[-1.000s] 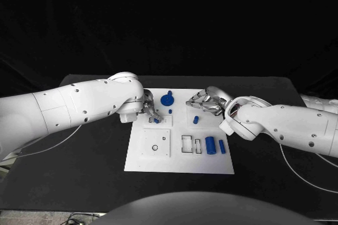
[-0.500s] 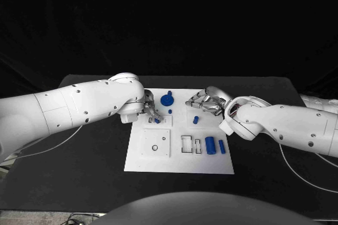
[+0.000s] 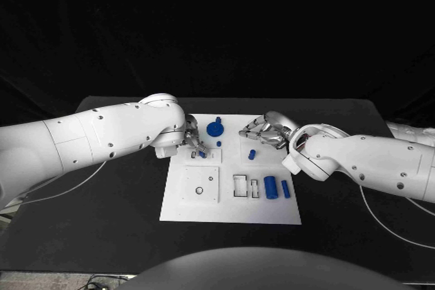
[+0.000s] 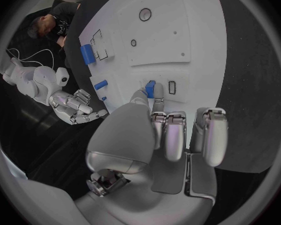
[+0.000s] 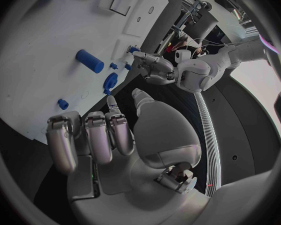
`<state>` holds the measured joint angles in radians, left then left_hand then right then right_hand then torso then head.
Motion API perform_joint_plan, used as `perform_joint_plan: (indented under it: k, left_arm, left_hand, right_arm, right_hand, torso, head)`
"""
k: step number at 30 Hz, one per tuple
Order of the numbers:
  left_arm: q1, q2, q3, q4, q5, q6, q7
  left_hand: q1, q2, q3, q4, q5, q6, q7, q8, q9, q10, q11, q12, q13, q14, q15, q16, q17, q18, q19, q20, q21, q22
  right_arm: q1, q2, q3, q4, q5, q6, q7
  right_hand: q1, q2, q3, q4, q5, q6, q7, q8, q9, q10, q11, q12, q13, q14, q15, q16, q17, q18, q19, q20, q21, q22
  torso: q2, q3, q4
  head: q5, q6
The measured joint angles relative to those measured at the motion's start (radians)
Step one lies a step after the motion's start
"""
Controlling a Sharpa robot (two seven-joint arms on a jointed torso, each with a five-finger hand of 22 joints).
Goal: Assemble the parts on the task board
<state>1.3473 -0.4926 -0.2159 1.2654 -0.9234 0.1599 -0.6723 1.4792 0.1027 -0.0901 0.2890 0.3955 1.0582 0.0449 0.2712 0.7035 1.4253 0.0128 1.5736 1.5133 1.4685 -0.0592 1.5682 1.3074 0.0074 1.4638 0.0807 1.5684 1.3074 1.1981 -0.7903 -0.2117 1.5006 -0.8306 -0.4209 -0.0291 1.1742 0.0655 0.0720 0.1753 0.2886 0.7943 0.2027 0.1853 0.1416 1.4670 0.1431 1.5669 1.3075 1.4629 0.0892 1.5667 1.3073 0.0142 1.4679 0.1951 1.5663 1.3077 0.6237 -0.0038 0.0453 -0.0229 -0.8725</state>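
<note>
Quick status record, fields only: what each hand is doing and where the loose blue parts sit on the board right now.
left hand: pinching a small blue part at a slot on the task board
right hand: over the board's far right edge, fingers curled, holding nothing
round blue part: far end of board, between the hands
large blue cylinder: lying near right side
thin blue pin: beside that cylinder

White task board point(image 3: 186, 205) carries several small blue parts point(image 3: 271, 187).
</note>
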Motion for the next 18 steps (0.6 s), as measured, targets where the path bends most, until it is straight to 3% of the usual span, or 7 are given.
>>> perform_joint_plan:
  k: [18]
  left_arm:
    - [0.000,0.003,0.000,-0.007,0.005,-0.005,0.018]
  left_hand:
    - [0.000,0.000,0.008,0.003,-0.007,0.002,0.002,0.003,0.002,0.000,0.000,0.001,0.000,0.000,0.000,0.000,0.000,0.000,0.000,0.000,0.000,0.000]
  right_arm:
    - [0.000,0.001,0.000,0.001,0.000,0.000,-0.001]
  right_hand:
    - [0.000,0.000,0.000,0.000,0.000,0.000,0.000,0.000,0.000,0.000,0.000,0.000,0.000,0.000,0.000,0.000,0.001,0.000,0.000,0.000,0.000,0.000]
  torso:
    - [0.000,0.0002,-0.0002]
  head:
    - [-0.001,0.000]
